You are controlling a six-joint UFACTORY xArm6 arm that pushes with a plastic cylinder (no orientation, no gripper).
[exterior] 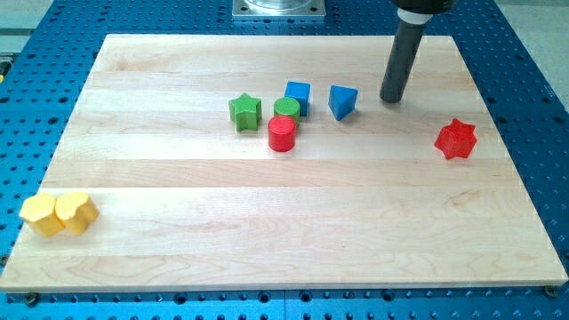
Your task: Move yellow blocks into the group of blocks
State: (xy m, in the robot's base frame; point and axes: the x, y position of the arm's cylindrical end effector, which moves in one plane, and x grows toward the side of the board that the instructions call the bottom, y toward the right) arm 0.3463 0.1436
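Observation:
Two yellow blocks sit touching at the view's bottom left: a hexagonal one point(41, 215) at the board's left edge and a heart-like one point(76, 212) just right of it. A group stands near the top middle: a green star point(244, 111), a green cylinder point(287, 109), a red cylinder point(282, 133), a blue cube point(298, 94) and a blue angular block point(342, 101). My tip point(392, 99) rests on the board right of the blue angular block, far from the yellow blocks.
A red star point(456, 138) sits alone at the view's right. The wooden board point(284, 222) lies on a blue perforated table point(533, 53). A metal mount point(279, 9) shows at the view's top.

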